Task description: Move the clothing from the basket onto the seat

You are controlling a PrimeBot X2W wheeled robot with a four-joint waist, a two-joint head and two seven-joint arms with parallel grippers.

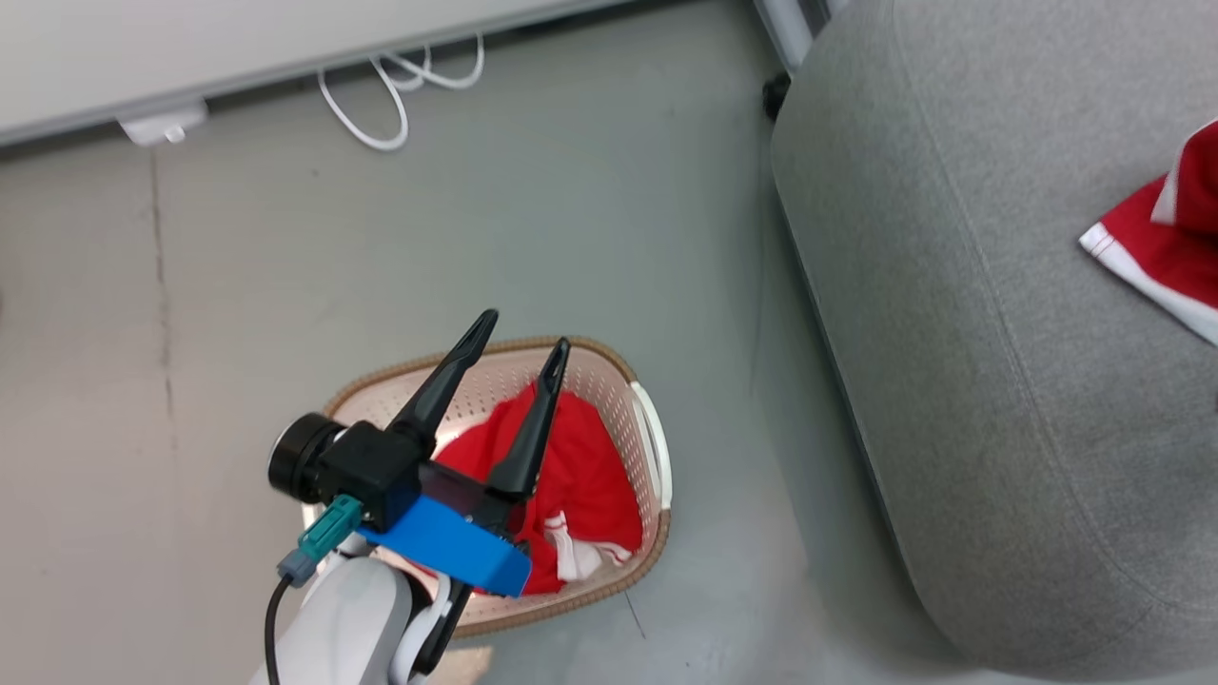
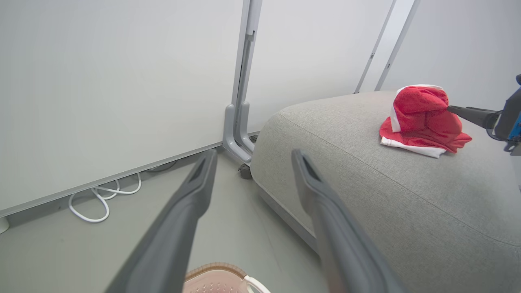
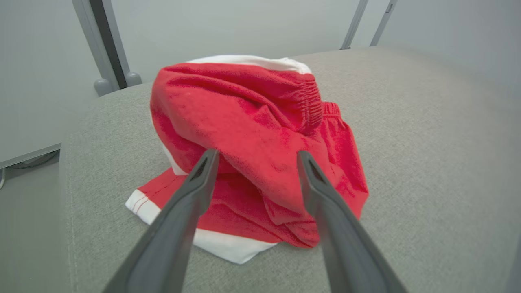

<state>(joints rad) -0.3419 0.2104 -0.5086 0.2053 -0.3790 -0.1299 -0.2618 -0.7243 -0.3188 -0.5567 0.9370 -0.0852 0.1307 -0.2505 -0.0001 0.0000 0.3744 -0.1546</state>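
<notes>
A red garment (image 1: 580, 476) with white trim lies in the cream basket (image 1: 657, 447) on the floor. My left gripper (image 1: 525, 344) hovers open above the basket with nothing between its fingers (image 2: 195, 191). A second red garment (image 1: 1175, 252) sits crumpled on the grey seat (image 1: 952, 314), also seen as a red heap (image 2: 423, 120) in the left wrist view. My right gripper (image 3: 255, 156) stands open just in front of that garment (image 3: 252, 134), its tips beside the fabric, with nothing held. Its dark finger (image 2: 468, 113) reaches the heap from the right.
A white cable (image 1: 400, 90) loops on the floor by the wall. A grey partition post (image 2: 238, 134) with a caster stands at the seat's far corner. Grey floor (image 1: 476, 238) lies between basket, wall and seat.
</notes>
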